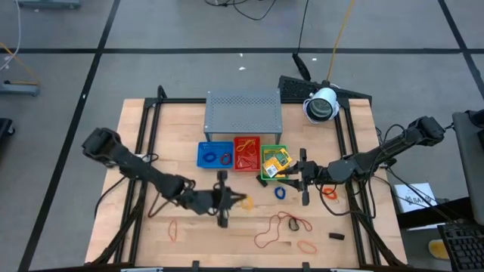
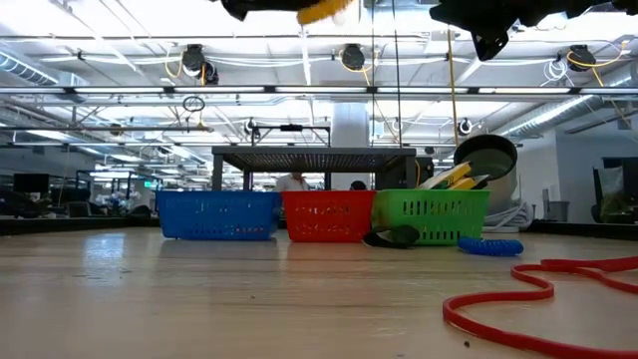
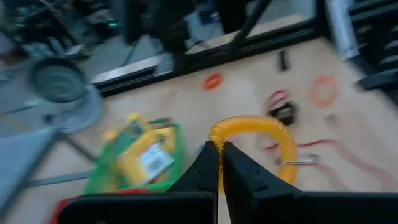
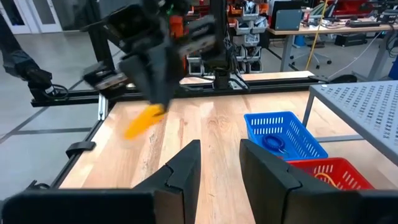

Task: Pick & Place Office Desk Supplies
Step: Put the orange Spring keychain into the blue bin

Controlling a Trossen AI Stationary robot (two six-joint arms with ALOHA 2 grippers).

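L pincer [image 1: 224, 200] hangs over the desk [image 1: 144, 234] front-centre, clenched on a yellow coil ring [image 3: 252, 134]. L wrist view shows fingers [image 3: 208, 168] pressed together on the ring's rim & a small metal clip on its side; high view gives only a yellow speck at the tip. Low view: ring up at top edge, clear of the desk.

R pincer [image 1: 304, 176] sits just beside the green tray [image 1: 274, 164], jaws partly apart, grasping nothing; R wrist view shows the gap between them bare.

3 ribbed plastic trays in a row, touching: blue tray [image 1: 215, 155], red tray [image 1: 246, 153], green. Grey perforated metal shelf [image 1: 243, 111] right behind them.

Yellow-green packets [image 1: 277, 161] piled in green tray, sticking above its rim in low view. Blue tray holds 2 rings, red one thin bands.

Loose on wood: 1 blue ring [image 1: 280, 192], 1 orange ring [image 1: 329, 193], 2 orange rubber bands [image 1: 172, 230], red cord [image 1: 283, 223], 3 black pieces [image 1: 336, 236].
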